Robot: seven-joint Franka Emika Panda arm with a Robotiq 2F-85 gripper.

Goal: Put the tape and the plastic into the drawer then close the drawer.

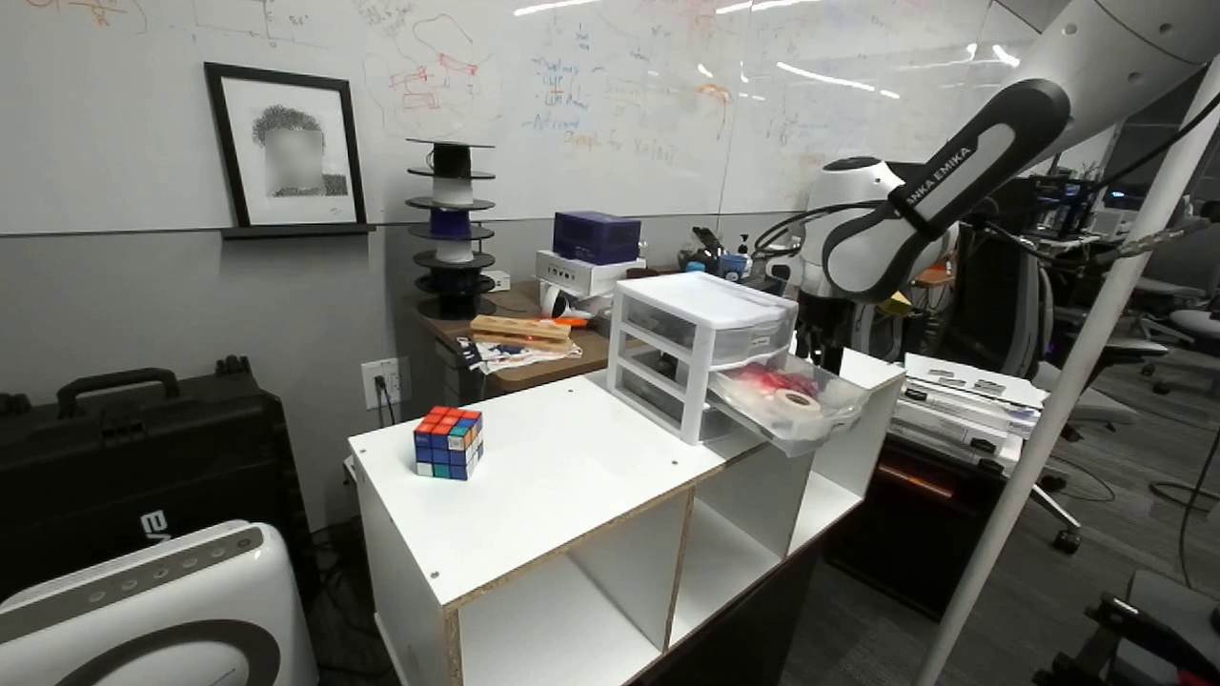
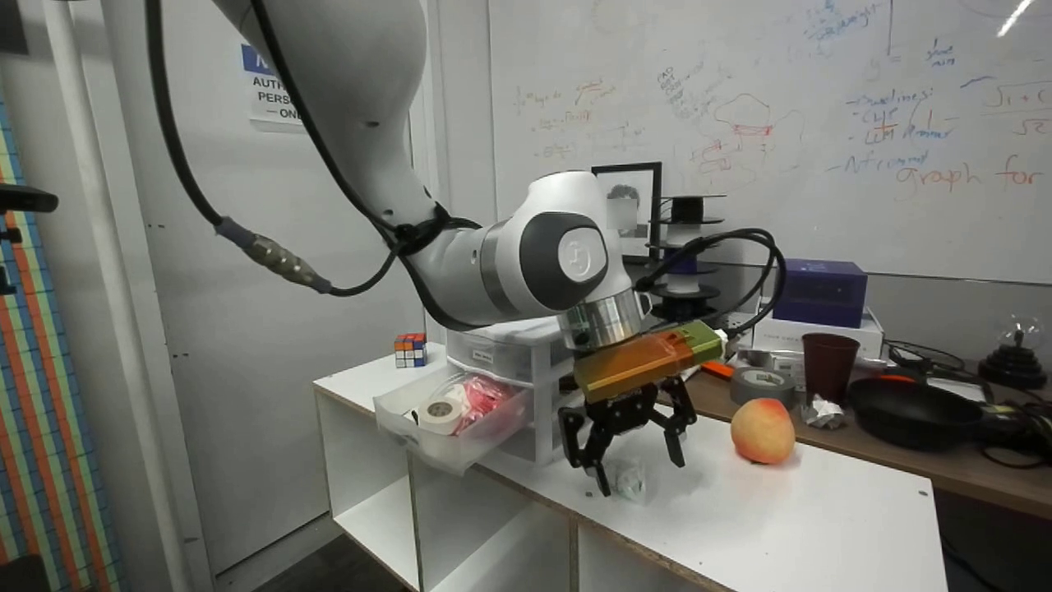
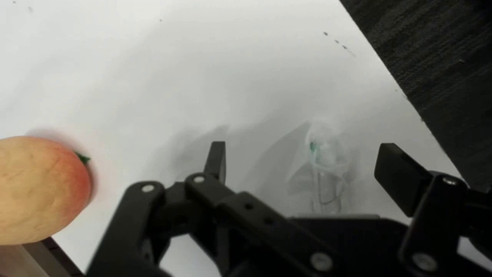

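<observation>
The translucent drawer [image 1: 827,433] is pulled out of the small white drawer unit [image 1: 701,295]; it also shows in an exterior view [image 2: 460,450]. A white tape roll [image 2: 440,415] lies in it beside red wrapped stuff; the tape also shows in an exterior view [image 1: 799,402]. A crumpled clear plastic [image 2: 630,479] lies on the white tabletop. My gripper [image 2: 641,475] is open above the plastic, pointing down. In the wrist view the plastic [image 3: 327,161] lies between the spread fingertips of my gripper [image 3: 301,157], nearer the right one, untouched as far as I see.
A peach [image 2: 763,431] stands on the tabletop near the gripper. A Rubik's cube [image 1: 448,442] is on the far side of the unit. The white shelf's edge [image 2: 608,538] runs close to the plastic. A brown desk with a pan [image 2: 914,411] and cup stands behind.
</observation>
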